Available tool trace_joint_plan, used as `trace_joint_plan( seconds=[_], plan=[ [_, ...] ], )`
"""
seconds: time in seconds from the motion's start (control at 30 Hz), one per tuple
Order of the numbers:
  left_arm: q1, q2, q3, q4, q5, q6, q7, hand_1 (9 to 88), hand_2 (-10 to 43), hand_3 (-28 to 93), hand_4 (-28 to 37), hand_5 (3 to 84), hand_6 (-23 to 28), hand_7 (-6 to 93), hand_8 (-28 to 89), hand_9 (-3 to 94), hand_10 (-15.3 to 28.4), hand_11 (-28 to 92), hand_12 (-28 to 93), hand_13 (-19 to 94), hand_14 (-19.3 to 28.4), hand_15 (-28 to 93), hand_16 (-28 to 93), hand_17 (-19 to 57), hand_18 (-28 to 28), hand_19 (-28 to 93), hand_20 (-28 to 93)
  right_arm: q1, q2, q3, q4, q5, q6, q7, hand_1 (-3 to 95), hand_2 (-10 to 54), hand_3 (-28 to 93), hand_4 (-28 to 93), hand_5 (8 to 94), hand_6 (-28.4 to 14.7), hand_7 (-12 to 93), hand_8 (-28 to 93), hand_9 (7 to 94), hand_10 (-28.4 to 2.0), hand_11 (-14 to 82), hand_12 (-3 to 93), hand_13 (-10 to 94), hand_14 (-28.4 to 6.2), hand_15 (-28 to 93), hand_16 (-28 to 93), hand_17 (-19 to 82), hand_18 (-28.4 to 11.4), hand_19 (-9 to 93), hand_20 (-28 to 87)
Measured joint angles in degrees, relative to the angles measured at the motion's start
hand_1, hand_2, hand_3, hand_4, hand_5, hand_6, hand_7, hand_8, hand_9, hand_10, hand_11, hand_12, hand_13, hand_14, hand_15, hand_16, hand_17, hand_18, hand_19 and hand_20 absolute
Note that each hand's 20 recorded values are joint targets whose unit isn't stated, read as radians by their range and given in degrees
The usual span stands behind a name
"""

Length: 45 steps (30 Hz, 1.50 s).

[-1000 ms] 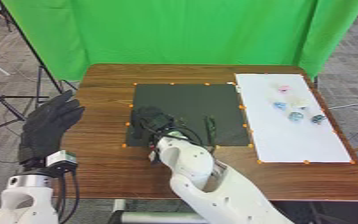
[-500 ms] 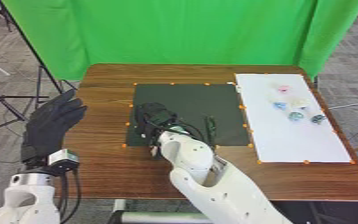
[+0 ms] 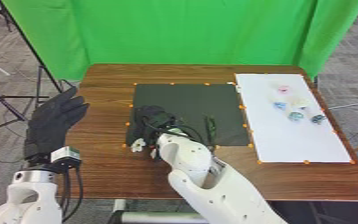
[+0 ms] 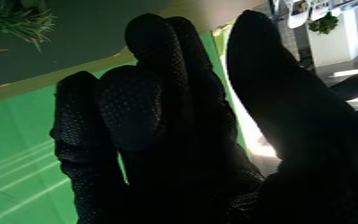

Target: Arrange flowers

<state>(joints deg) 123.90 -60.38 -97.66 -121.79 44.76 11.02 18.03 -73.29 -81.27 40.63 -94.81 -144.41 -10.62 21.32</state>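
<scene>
White flower (image 3: 138, 145) is showing by the black mat's (image 3: 189, 96) near-left corner. Left hand (image 3: 49, 122) is pointing fingers straight, beside the desk (image 3: 104, 92). Right hand (image 3: 156, 117) is staying released over the mat, greenery (image 3: 211, 131) lying rightward. Small flowers (image 3: 296, 116) are dotting the white sheet (image 3: 298, 145).

green curtain (image 3: 193, 37), brown wood-grain table (image 3: 109, 92)

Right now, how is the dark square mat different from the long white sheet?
The mat is dark and nearly square; the sheet is white and narrow. The mat holds a long dark green stem; the sheet holds small pink and blue flowers. The mat is nearer the table's middle, the sheet farther right. Both have orange dots along their edges.
</scene>
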Motion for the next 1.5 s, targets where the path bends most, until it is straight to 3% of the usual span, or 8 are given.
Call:
trace_joint_plan(
  seconds=[0.13,0.23,0.43,0.63,0.83,0.97,1.2,1.5],
  plan=[
    [0.41,0.0,-0.41,-0.14,0.0,-0.03,-0.02,23.9,6.9,80,-20.9,41.5,11.0,11.6,-9,35.6,20.9,32,7,23,28.0,61,-16,-8.9,23.8,62,-3,-0.02,0.0,0.03,-0.09,-0.22,-0.01,-0.04,37.5,-6.3,81,-28,68.0,-6.0,28,-2,68.8,-16.2,41.6,22.4,68,-8.7,75,23,41,-19.5,93,11],
    [1.99,-0.14,-1.99,-0.83,0.02,-0.01,-0.14,23.9,6.9,81,-20.8,41.5,11.0,11.5,-9,35.6,21.0,32,7,23,28.0,61,-16,-8.9,23.8,62,-3,-0.74,-0.02,0.93,-1.37,-0.69,-0.78,-0.74,34.1,-3.1,82,-27,68.6,-6.1,28,-10,68.2,-17.1,41.7,21.7,67,-9.7,75,22,40,-20.5,93,11],
    [7.85,-0.66,-5.73,-2.77,-0.05,0.33,0.09,23.8,6.8,81,-21.0,41.5,10.9,11.6,-9,35.6,21.0,32,7,23,28.0,61,-16,-8.9,23.9,62,-2,-6.85,-1.37,8.57,-10.0,-3.42,-12.16,-9.73,25.6,6.2,80,-24,69.1,-5.3,28,-11,66.1,-19.1,40.6,21.8,64,-11.5,75,22,36,-22.5,93,9],
    [9.54,-0.66,-5.53,-2.77,-0.21,0.84,0.41,23.9,6.9,80,-21.0,41.4,10.9,11.6,-9,35.6,21.0,32,7,23,28.0,61,-16,-8.9,23.9,62,-2,-11.29,-2.45,11.99,-14.58,-3.14,-18.78,-15.85,23.0,9.6,80,-22,71.3,-3.8,25,-12,67.0,-20.2,40.0,22.6,63,-12.2,75,22,35,-23.6,93,8],
    [8.53,-0.66,-4.71,-2.57,-0.26,0.93,0.54,23.8,6.9,80,-20.9,41.5,10.9,11.7,-9,35.6,21.0,32,7,23,28.0,61,-16,-8.9,23.8,62,-2,-15.58,-9.65,18.7,-14.84,-7.24,-35.9,-24.62,22.7,10.8,80,-22,71.9,-3.3,22,-12,68.1,-20.6,42.5,23.6,64,-13.8,76,22,34,-24.6,93,8],
    [7.97,-0.66,-4.58,-2.52,-0.26,0.92,0.56,24.0,6.9,80,-20.9,41.5,11.0,11.6,-9,35.6,21.0,32,7,23,28.1,61,-16,-8.9,23.8,62,-2,-15.99,-12.52,18.27,-14.33,-10.31,-41.09,-25.47,22.2,11.8,80,-22,72.5,-4.5,20,-12,68.6,-20.6,41.5,23.2,64,-13.9,76,22,34,-24.9,93,9],
    [7.75,-0.66,-4.57,-2.37,-0.26,0.9,0.62,23.9,6.9,81,-20.9,41.5,11.0,11.6,-9,35.6,21.1,32,7,23,28.1,61,-16,-8.9,23.8,62,-2,-16.02,-14.98,18.53,-12.1,-8.84,-42.74,-24.99,21.7,12.2,80,-22,70.0,-7.0,16,-11,69.7,-19.1,24.7,18.2,64,-13.6,75,21,35,-25.1,93,9],
    [7.72,-0.74,-4.51,-2.25,-0.27,0.88,0.78,24.0,7.0,80,-21.0,41.6,11.0,11.6,-9,35.6,21.0,32,7,23,28.1,62,-16,-8.9,23.8,62,-2,-15.97,-14.99,18.51,-10.52,-8.86,-38.62,-24.36,20.8,12.6,81,-22,68.4,-7.3,14,-11,67.7,-19.1,16.9,15.2,67,-13.0,75,20,36,-25.4,93,11]
  ],
)
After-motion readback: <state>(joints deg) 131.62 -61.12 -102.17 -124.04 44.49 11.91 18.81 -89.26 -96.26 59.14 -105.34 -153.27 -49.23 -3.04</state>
